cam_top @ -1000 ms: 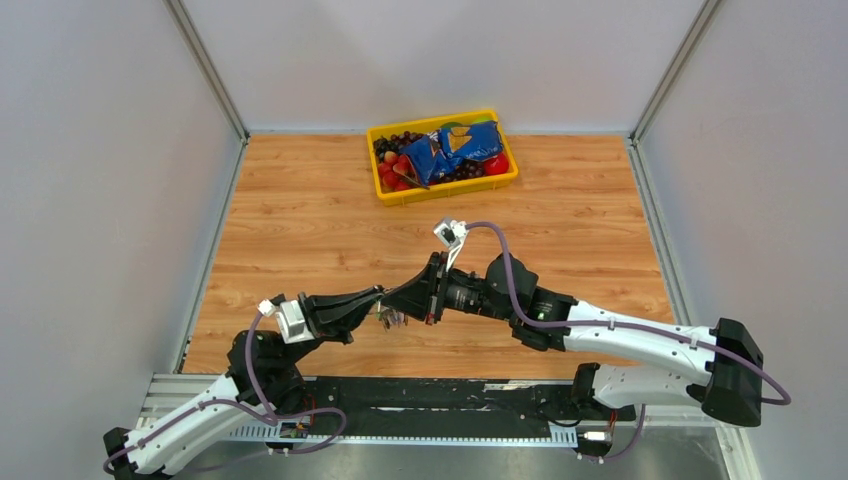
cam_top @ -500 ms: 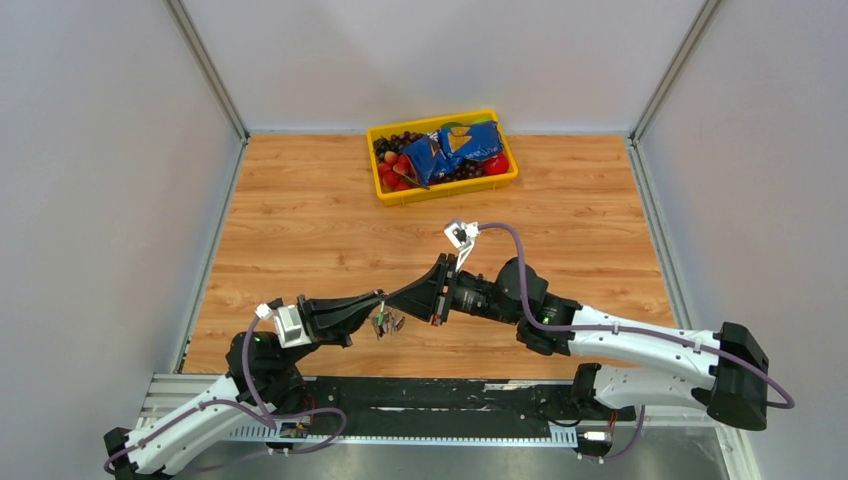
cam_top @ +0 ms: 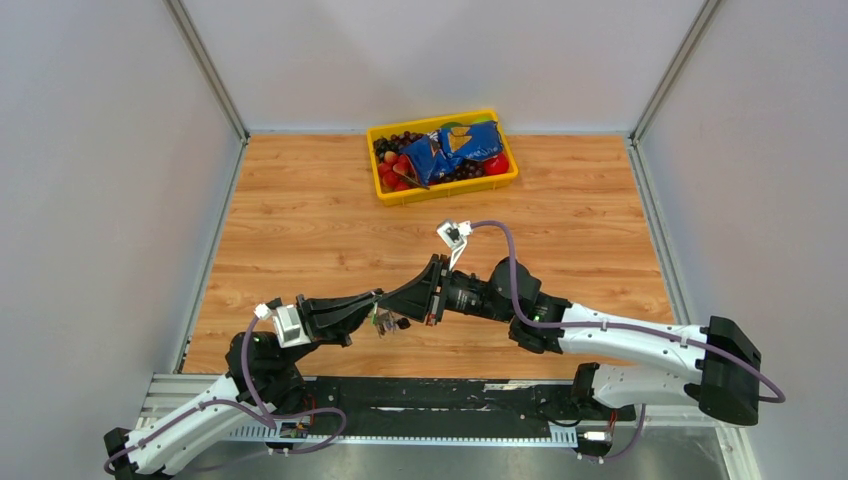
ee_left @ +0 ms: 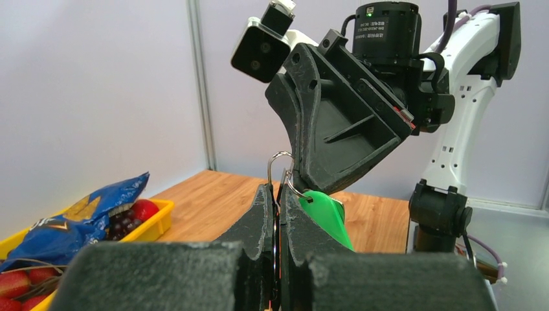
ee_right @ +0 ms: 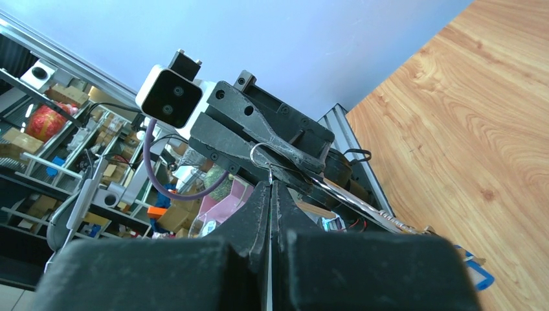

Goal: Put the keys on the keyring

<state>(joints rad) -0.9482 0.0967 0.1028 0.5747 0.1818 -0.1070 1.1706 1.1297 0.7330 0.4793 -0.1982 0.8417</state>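
From above, the left gripper (cam_top: 374, 299) and the right gripper (cam_top: 392, 299) are seen meeting tip to tip over the near part of the wooden table (cam_top: 300, 230). The keys (cam_top: 388, 322) are hung in a small bunch just beneath that meeting point, clear of the table. Against half a second ago, the right forearm and its wrist camera (cam_top: 452, 233) are found shifted slightly leftward, close to where they were a second ago. The bunch is kept in nearly the same spot. The yellow tray (cam_top: 385, 190) at the far edge is unchanged.

In the left wrist view, the left gripper (ee_left: 277, 191) is shown pressed shut on the keyring (ee_left: 269, 170). The thin wire loop of the keyring is raised above the fingertips. The green tag (ee_left: 322, 210) is seen just behind the right-hand finger, below the tip of the right gripper (ee_left: 309, 170). The tray and a blue bag (ee_left: 71, 223) are visible at lower left.

In the right wrist view, the right gripper (ee_right: 270, 191) is seen with its jaws pressed together. A thin silvery line is caught in the seam, and whether it is ring or key cannot be told. The wire loop (ee_right: 254, 150) is seen directly above, against the left gripper (ee_right: 275, 155).
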